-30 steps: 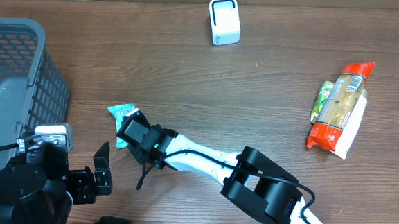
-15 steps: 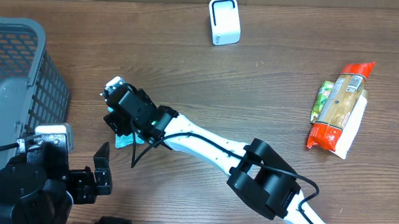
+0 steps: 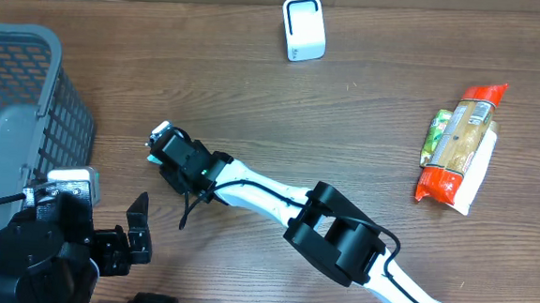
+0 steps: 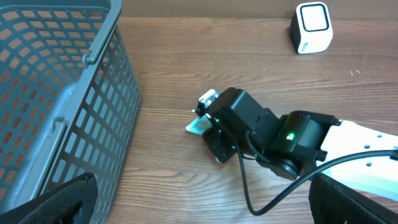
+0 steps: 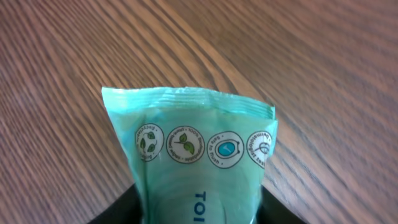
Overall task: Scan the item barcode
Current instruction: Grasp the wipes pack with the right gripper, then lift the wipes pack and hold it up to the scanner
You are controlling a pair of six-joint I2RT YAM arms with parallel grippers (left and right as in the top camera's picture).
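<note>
**Spotter:** Where's the pouch, and have you got it?

**Operator:** The pouch (image 5: 199, 149) is left of centre on the table (image 3: 347, 128), near the basket (image 3: 19, 33) and well apart from the scanner (image 3: 303, 28) at the far edge. My right gripper (image 5: 196, 210) is over it, jaws drawn partway in with a finger against each flank, so I call that a grip. I can't tell whether it's off the wood. My left gripper (image 3: 140, 226) sits near me, spread fully wide and holding nothing.

**Spotter:** How will it handle?

**Operator:** Light and soft, I'd say. It's thin glossy film, so it may slip, and a hard squeeze would likely buckle it and wrinkle any printed code. I'd hold it by the flanks near one end and leave the flat faces free.

**Spotter:** And its looks?

**Operator:** It's teal and flat, with a crimped seal across the far end. Below that is a row of four small round emblems, then dark letters I can only partly read. I see no barcode on this face, so my guess is it's underneath.
</note>
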